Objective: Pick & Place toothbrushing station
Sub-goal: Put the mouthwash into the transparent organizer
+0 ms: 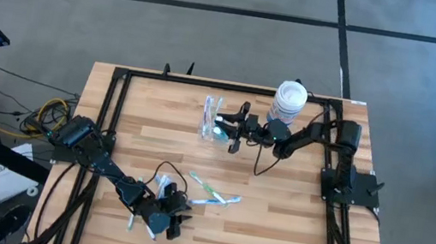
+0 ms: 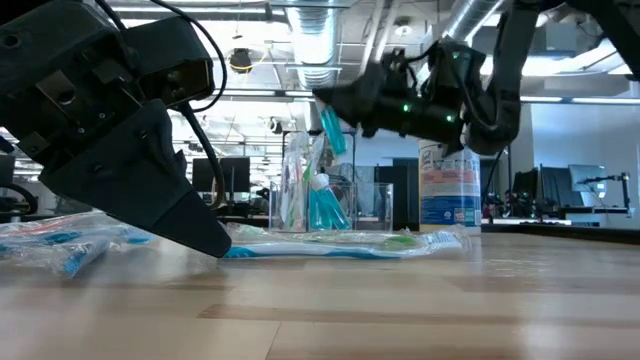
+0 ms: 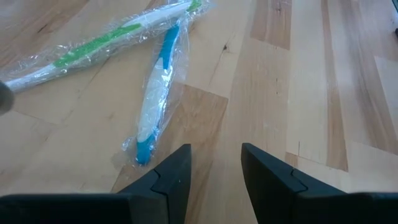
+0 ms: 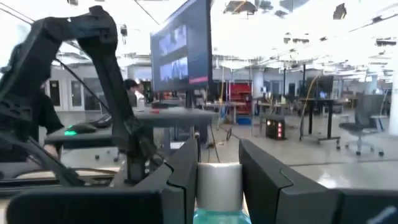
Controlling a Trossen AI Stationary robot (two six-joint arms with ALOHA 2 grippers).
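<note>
- Your right gripper pinches a teal-and-white bottle beside the toothbrushing station.
- Left gripper: fingers spread, empty.
- The station looks light, rigid, slippery; take a wall.

Dark jointed arms, black cables, green lights

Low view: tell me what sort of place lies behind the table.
Probably a robotics lab or open workshop: exposed ceiling ducts and strip lights overhead, monitors on desks behind, and a second arm rig in the right wrist view.
</note>
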